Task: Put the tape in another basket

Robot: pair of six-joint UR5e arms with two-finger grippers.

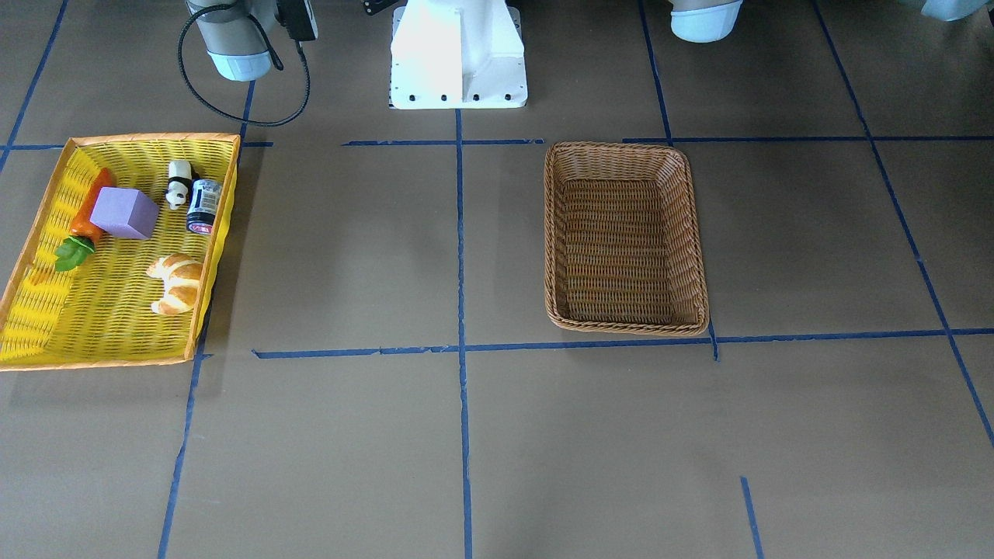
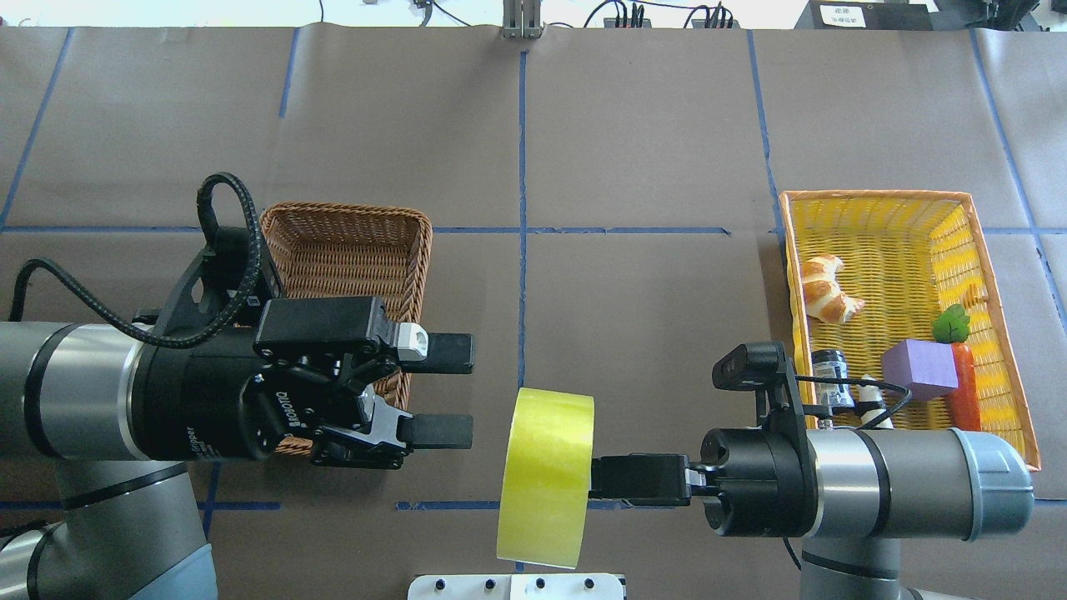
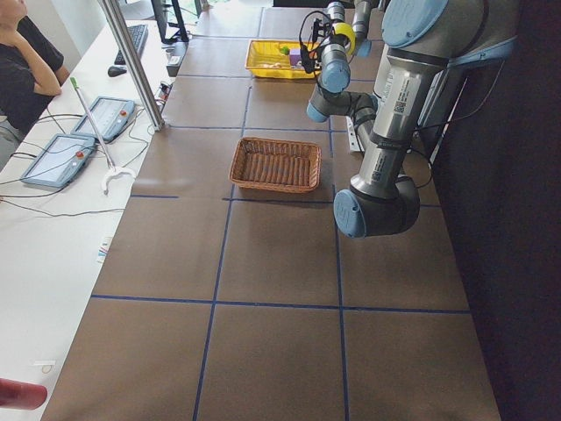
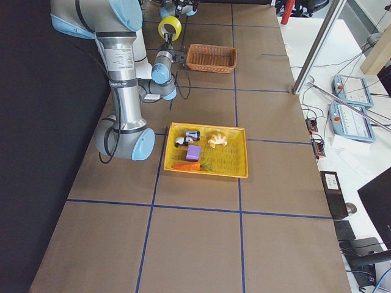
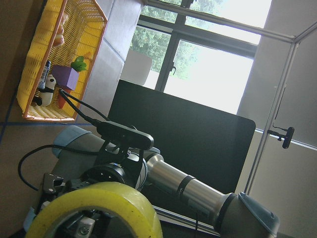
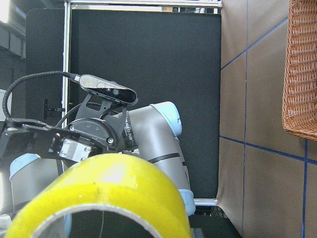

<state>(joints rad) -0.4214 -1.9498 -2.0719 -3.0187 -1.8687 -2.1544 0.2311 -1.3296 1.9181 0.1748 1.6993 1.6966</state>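
- We take this for a robotics lab: a left arm (image 3: 386,132) and a right arm (image 4: 122,67) stand at one long table (image 3: 272,263).
- Its brown cover carries a grid of blue lines (image 1: 461,233).
- On a white side bench (image 3: 35,289) we see teach pendants (image 3: 53,160), a keyboard (image 3: 138,39) and a mouse (image 3: 117,70), with an operator (image 3: 22,61) seated there.
- Metal frame posts (image 3: 131,61), a black screen (image 5: 188,148) and tall windows (image 5: 213,69) stand around it.

Tips of my right gripper (image 2: 598,481) lost behind the tape (image 2: 546,475) — pinch unseen, roll's lower rim cut off in both wrist views, near end of the basket (image 2: 346,242) hidden under my left gripper (image 2: 467,392), my right arm (image 1: 233,46) and left arm (image 1: 705,19) clipped by the front view's top edge.
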